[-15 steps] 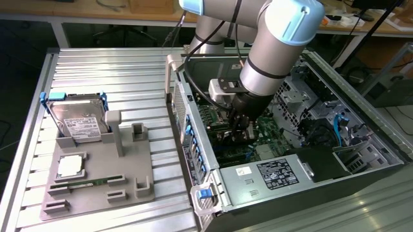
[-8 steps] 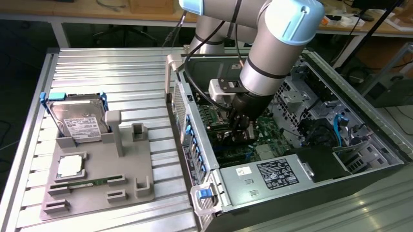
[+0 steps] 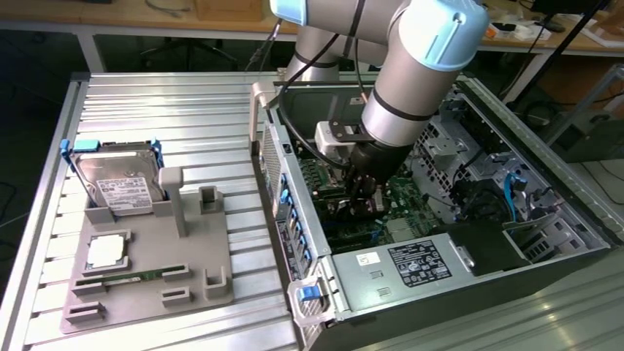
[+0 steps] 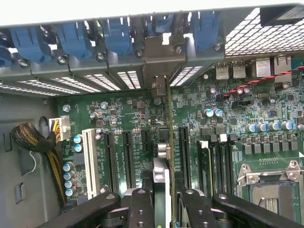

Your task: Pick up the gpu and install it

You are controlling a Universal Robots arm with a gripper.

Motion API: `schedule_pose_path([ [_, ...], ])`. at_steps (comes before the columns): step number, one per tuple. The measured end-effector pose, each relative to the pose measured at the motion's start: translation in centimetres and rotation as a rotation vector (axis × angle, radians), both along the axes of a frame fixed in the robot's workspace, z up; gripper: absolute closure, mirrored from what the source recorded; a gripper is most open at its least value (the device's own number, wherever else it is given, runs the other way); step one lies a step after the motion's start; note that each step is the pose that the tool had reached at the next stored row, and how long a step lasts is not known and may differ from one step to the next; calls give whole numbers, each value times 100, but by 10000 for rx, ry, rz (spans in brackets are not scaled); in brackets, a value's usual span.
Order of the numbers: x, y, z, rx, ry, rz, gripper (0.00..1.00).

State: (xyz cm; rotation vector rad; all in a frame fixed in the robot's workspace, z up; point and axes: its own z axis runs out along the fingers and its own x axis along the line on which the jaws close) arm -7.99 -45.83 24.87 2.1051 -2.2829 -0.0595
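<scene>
The thin green circuit card with a silver metal end bracket (image 4: 167,142) stands on edge over the motherboard inside the open case, its bracket up against the rear slot openings, between 2 black slots.

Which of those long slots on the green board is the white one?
The white slot stands at the end of the row nearest the braided cable bundle; the other slots beside it are black.
</scene>
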Motion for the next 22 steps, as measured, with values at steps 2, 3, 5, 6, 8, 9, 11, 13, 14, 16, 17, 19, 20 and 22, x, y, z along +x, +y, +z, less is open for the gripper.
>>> schedule_pose_path([
  [2, 0, 0, 0, -1, 0, 0, 73],
  [3, 0, 0, 0, 3, -1, -1, 73],
  [5, 0, 2, 4, 7, -3, -1, 73],
  [6, 0, 2, 9, 7, -3, 0, 73],
  [8, 0, 1, 30, 4, -2, 0, 73],
  [9, 0, 2, 39, 5, -2, 0, 73],
  [11, 0, 2, 42, 6, -3, 0, 73],
  [13, 0, 2, 43, 6, -3, 0, 73],
  [14, 0, 2, 43, 5, -2, 0, 73],
  [16, 0, 3, 43, 3, -1, 0, 73],
  [17, 0, 4, 43, 3, -1, 0, 73],
  [19, 0, 7, 42, 3, -1, 0, 73],
  [20, 0, 10, 42, 3, -1, 0, 73],
  [22, 0, 10, 41, 3, -1, 0, 73],
])
